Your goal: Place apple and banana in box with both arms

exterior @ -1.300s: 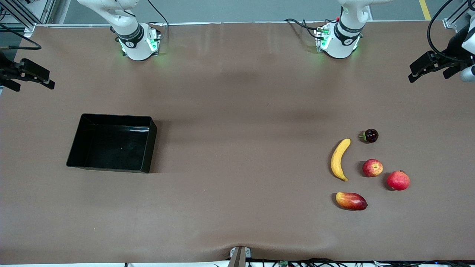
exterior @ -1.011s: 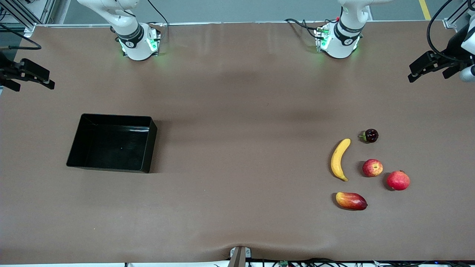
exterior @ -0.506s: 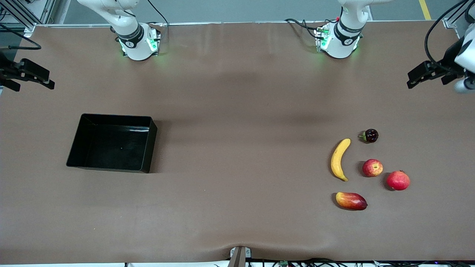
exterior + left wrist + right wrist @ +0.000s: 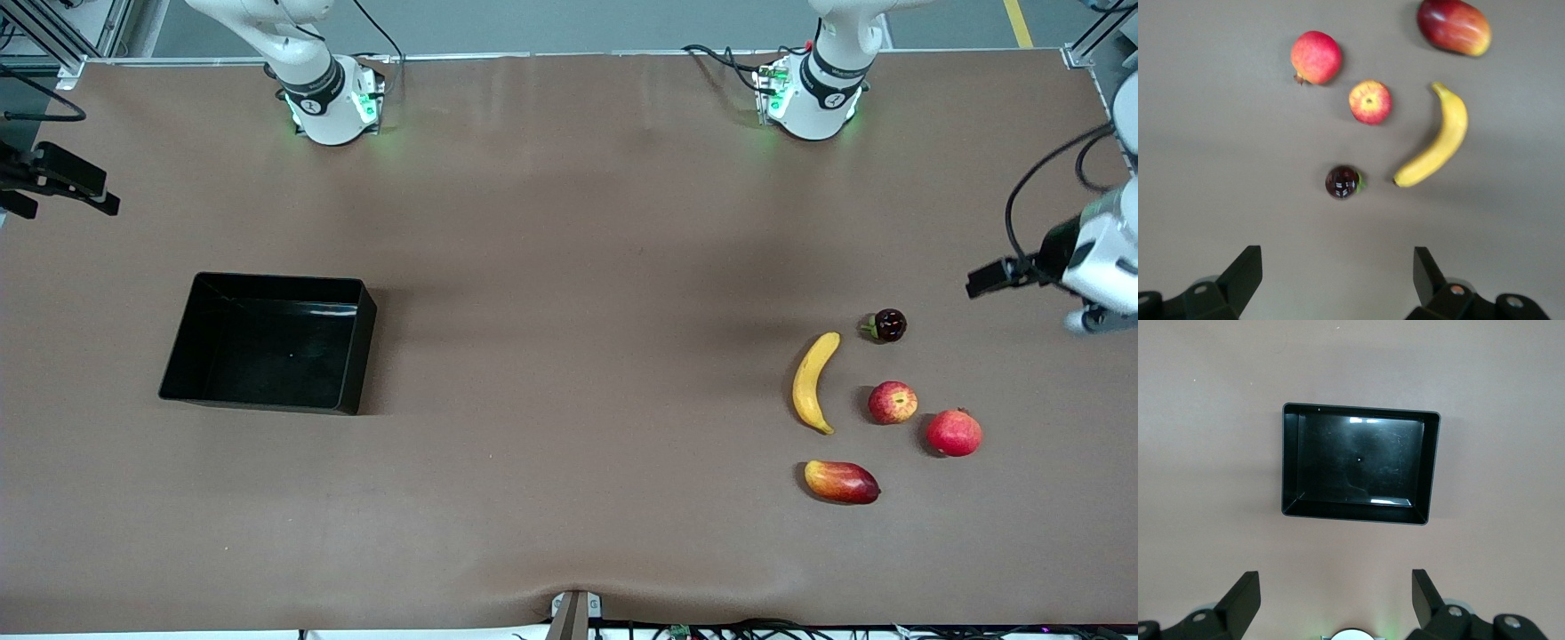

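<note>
The small red apple (image 4: 893,402) lies on the table between the yellow banana (image 4: 813,382) and a larger red fruit. Both show in the left wrist view, the apple (image 4: 1370,102) and the banana (image 4: 1437,142). The black box (image 4: 364,302) stands empty toward the right arm's end, and it also shows in the right wrist view (image 4: 1432,467). My left gripper (image 4: 989,280) is open and empty, up in the air over the table's edge near the fruits (image 4: 1338,273). My right gripper (image 4: 67,187) is open and empty, high over the table's edge (image 4: 1337,593).
A larger red fruit with a crown (image 4: 954,433), an oblong red-yellow mango (image 4: 841,481) and a small dark round fruit (image 4: 887,325) lie around the apple and banana. The brown table (image 4: 569,356) is bare between the box and the fruits.
My left gripper has come down and moved toward the fruits. My right gripper has shifted slightly outward. The fruits and box have not moved.
</note>
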You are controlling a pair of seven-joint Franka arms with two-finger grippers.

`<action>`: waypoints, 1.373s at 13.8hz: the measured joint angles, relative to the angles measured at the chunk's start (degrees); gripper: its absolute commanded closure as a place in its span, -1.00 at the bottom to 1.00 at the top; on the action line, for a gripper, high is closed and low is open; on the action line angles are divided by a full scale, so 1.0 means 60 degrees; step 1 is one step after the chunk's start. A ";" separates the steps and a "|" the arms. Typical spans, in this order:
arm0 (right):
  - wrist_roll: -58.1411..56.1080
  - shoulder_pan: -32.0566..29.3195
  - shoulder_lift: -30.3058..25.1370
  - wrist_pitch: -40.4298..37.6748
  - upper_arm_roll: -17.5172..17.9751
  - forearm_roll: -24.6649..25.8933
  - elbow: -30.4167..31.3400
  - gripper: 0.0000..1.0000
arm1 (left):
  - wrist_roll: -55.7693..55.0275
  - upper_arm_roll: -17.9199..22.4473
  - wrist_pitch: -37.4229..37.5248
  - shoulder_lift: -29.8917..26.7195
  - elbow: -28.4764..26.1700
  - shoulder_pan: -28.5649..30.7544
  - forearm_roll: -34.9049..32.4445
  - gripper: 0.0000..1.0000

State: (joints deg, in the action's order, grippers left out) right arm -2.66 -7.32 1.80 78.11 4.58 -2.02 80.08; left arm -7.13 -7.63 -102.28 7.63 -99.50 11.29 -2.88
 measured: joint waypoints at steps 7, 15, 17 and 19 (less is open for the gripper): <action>-0.0005 -0.0780 0.0448 0.0671 -0.0031 0.0045 0.0090 -1.00 | -0.1394 -0.0044 -0.2022 0.1980 -0.0030 0.0216 -0.0792 -1.00; -0.0128 -0.1748 0.2961 0.2021 -0.0006 0.0563 0.0338 -1.00 | -0.3153 -0.0066 -0.4104 0.3796 0.0369 0.0268 -0.0750 -1.00; -0.0212 -0.1751 0.3726 0.2481 0.0012 0.0755 0.0417 -1.00 | -0.3286 -0.0089 -0.4109 0.3989 0.0601 0.0208 -0.0747 -1.00; -0.0439 -0.1901 0.4400 0.3035 -0.0017 0.0783 0.0633 -1.00 | -0.3323 -0.0103 -0.4109 0.4130 0.0730 0.0158 -0.0746 -1.00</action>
State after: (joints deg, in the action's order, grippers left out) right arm -5.29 -18.73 28.20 96.31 4.48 2.68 83.88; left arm -27.06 -8.25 -126.93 32.41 -95.12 12.23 -7.36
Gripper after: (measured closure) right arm 0.000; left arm 0.000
